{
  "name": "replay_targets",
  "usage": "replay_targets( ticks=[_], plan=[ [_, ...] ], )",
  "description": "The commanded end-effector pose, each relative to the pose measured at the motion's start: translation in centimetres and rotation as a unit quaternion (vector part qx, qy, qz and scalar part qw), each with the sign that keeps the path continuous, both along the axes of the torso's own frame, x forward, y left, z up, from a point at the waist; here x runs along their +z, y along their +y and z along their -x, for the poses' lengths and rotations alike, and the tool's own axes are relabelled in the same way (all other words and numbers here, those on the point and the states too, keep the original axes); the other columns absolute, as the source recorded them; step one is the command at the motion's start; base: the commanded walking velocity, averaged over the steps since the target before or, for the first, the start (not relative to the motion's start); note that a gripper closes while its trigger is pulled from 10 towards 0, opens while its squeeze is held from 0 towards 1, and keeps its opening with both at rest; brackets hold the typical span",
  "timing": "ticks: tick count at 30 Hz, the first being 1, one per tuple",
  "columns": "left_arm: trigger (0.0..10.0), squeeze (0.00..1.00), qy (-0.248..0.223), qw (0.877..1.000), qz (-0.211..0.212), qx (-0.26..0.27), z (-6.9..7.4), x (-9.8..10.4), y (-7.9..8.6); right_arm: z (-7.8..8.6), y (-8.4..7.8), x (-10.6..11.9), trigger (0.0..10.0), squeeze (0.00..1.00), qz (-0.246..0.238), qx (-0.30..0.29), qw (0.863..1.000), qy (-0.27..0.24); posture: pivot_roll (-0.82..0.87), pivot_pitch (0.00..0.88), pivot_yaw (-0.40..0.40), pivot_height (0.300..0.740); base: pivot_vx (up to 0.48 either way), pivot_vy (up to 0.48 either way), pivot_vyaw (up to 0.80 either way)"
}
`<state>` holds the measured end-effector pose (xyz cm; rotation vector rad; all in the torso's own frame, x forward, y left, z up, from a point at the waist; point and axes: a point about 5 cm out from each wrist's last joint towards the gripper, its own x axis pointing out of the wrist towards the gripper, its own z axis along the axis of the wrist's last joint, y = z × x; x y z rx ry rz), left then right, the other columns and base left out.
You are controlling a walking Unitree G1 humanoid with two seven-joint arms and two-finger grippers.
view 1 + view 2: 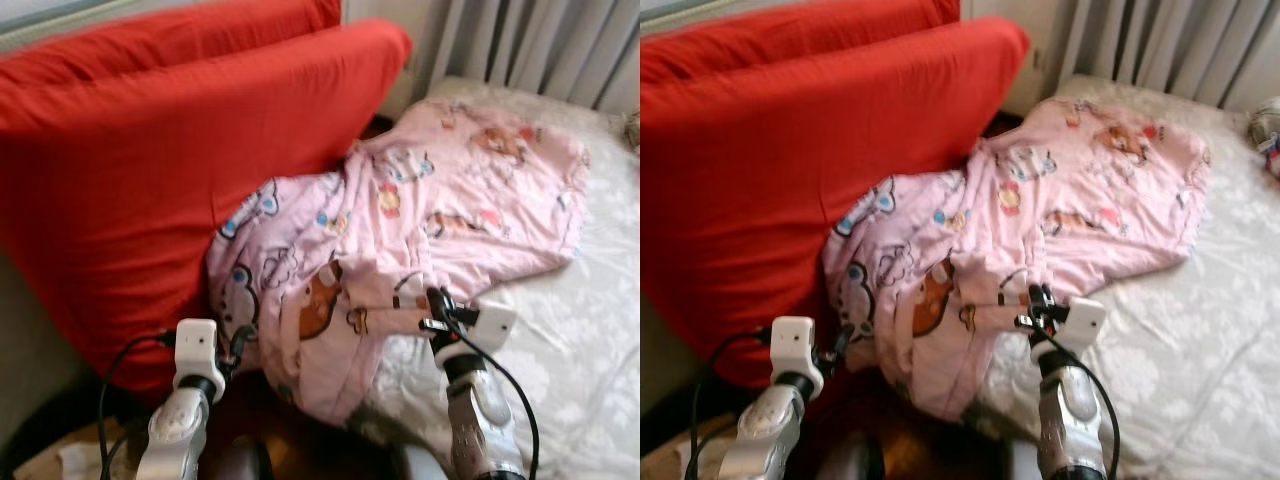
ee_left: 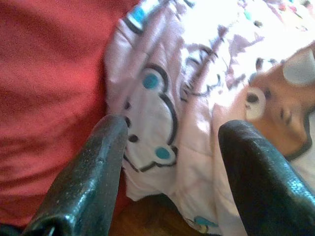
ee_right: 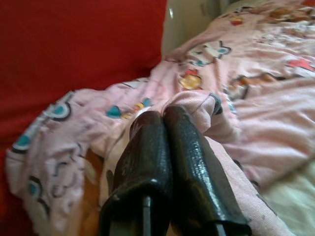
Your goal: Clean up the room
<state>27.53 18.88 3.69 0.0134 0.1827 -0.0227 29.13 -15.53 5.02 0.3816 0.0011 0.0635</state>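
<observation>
A pink blanket (image 1: 450, 200) with cartoon prints lies crumpled on the bed, its near end hanging over the bed's edge against a red cushion (image 1: 150, 150). My left gripper (image 1: 238, 345) is open and sits low beside the hanging corner; in the left wrist view the open gripper (image 2: 172, 130) frames the blanket (image 2: 197, 73) without touching it. My right gripper (image 1: 437, 300) is at the blanket's near fold above the bed edge. In the right wrist view the gripper (image 3: 165, 115) has its fingers pressed together, with a fold of the blanket (image 3: 275, 98) bunched at the tips.
The large red cushion leans upright on the left. A white quilted bed cover (image 1: 570, 330) lies bare on the right, and grey curtains (image 1: 540, 40) hang behind. Dark wooden floor (image 1: 290, 420) shows between my arms, with pale paper (image 1: 75, 460) at the lower left.
</observation>
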Motion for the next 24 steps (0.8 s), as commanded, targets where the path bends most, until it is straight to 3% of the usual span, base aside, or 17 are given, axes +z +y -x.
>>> replay_targets(
  ticks=[1,4,18,24],
  plan=[
    [10.0,0.0,0.01,1.0,0.006,0.01,0.0,-0.6,0.5,0.0,0.2,-0.1,10.0,0.0,0.005,-0.001,1.0,0.0,-0.01,0.0,-0.01,0.731,0.0,0.0,0.0],
    [10.0,0.0,0.02,1.0,0.007,0.014,0.1,-1.0,0.7,0.1,0.2,-0.1,10.0,0.0,0.006,-0.002,1.0,0.001,-0.01,0.0,-0.009,0.74,0.0,0.0,0.0],
    [10.0,0.0,0.157,0.986,0.035,0.054,1.5,-5.6,2.0,-0.4,0.3,-0.3,10.0,0.0,0.016,-0.01,1.0,0.015,-0.01,0.011,-0.008,0.74,0.0,0.0,0.0],
    [10.0,0.0,0.214,0.976,0.009,0.033,2.9,-7.3,1.5,-0.6,0.3,-0.2,10.0,0.0,0.026,-0.01,1.0,0.013,-0.01,0.018,-0.007,0.74,0.0,0.0,0.0]
  ],
)
